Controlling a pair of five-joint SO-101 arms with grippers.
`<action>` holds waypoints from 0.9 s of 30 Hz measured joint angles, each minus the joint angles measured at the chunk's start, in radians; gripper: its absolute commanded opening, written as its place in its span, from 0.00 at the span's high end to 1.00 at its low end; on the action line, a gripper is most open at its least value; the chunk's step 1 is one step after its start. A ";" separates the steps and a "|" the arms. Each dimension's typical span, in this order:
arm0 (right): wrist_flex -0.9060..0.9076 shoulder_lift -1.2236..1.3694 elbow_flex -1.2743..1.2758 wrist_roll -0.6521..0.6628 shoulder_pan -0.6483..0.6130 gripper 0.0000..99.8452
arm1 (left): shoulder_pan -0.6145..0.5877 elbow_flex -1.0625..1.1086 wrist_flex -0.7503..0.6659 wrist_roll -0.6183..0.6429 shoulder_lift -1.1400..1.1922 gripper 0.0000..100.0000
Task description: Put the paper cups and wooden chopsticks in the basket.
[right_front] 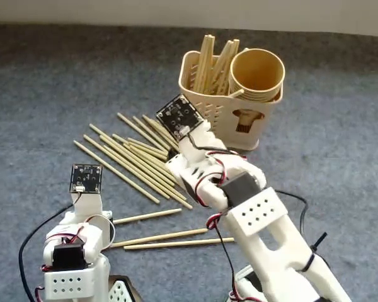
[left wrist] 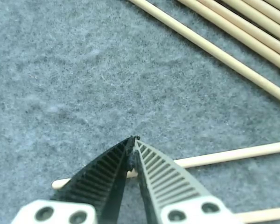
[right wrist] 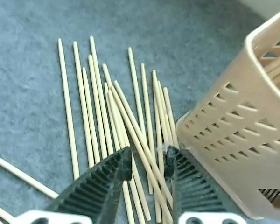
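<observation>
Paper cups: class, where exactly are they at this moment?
In the high view, the stacked paper cups stand inside the basket, in its right half as pictured, beside the upright chopsticks in it.

Light is even and diffuse across the grey carpet (right_front: 340, 126), moderately bright. The chopsticks (right_front: 132, 160) throw only thin, soft-edged shadows. Slightly darker shade sits at the basket (right_front: 239, 119) base.
</observation>
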 measured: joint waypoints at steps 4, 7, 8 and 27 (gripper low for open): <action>0.002 0.129 -0.002 0.000 0.000 0.87 | 0.000 0.000 0.000 0.000 0.000 1.00; 0.037 0.232 -0.048 0.000 0.000 0.87 | 0.000 0.000 0.000 0.000 0.000 1.00; 0.054 0.264 -0.072 0.003 0.000 0.87 | 0.000 0.000 0.000 0.000 0.000 1.00; 0.152 0.802 -0.427 0.060 0.032 0.87 | 0.000 0.000 0.000 0.000 0.000 1.00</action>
